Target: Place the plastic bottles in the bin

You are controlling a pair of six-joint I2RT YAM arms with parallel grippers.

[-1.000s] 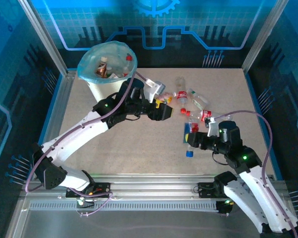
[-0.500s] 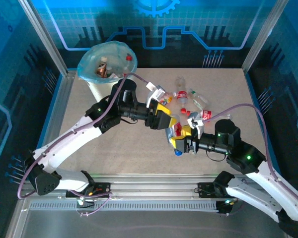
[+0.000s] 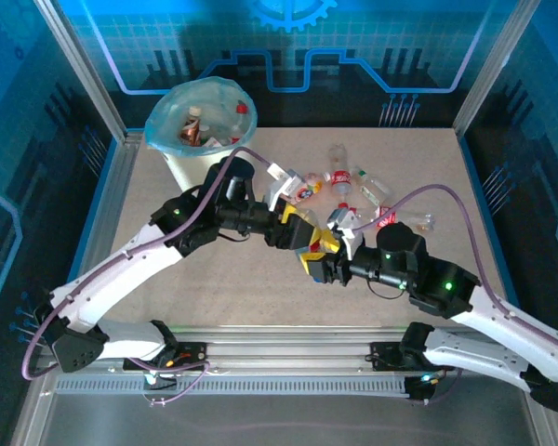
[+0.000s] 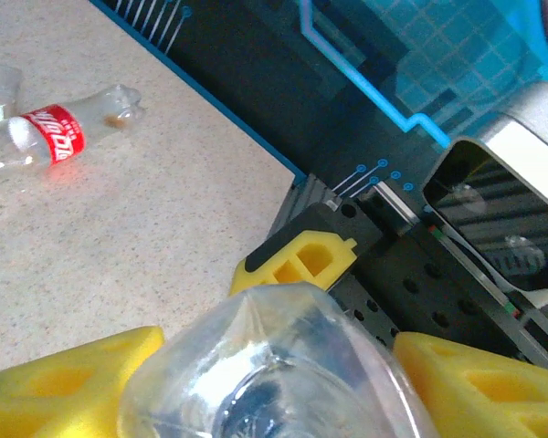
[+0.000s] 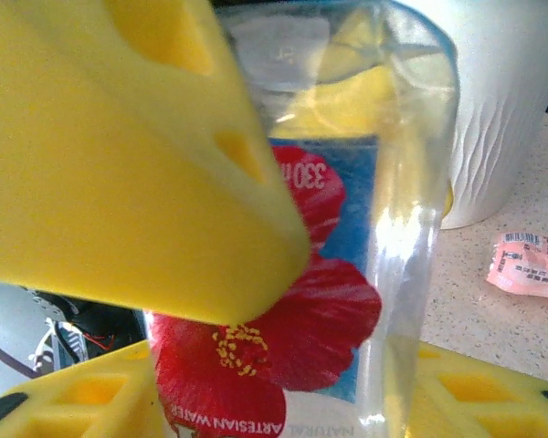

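Observation:
A clear plastic bottle [image 5: 347, 274] with a blue label and a red flower hangs over the middle of the table between both grippers. My right gripper [image 3: 322, 267] is shut on its labelled body, yellow fingers [image 5: 479, 392] on either side. My left gripper [image 3: 300, 242] meets it from the left and is shut on the bottle's clear end [image 4: 265, 365], which fills the gap between its fingers [image 4: 64, 383]. The white ribbed bin [image 3: 172, 160] with its blue bag stands at the back left, with bottles [image 3: 193, 125] inside. Several more bottles [image 3: 339, 177] lie behind the grippers.
A red-labelled bottle [image 4: 59, 128] lies on the speckled table towards the back edge. A pink-labelled crushed bottle [image 5: 530, 265] lies near the bin's wall [image 5: 502, 109]. The metal frame rails [image 3: 112, 195] border the table left and right.
My right arm carried the flower-label bottle left to the table's middle. My left arm swung down from the loose bottles to meet it, and its jaws closed on the bottle's end.

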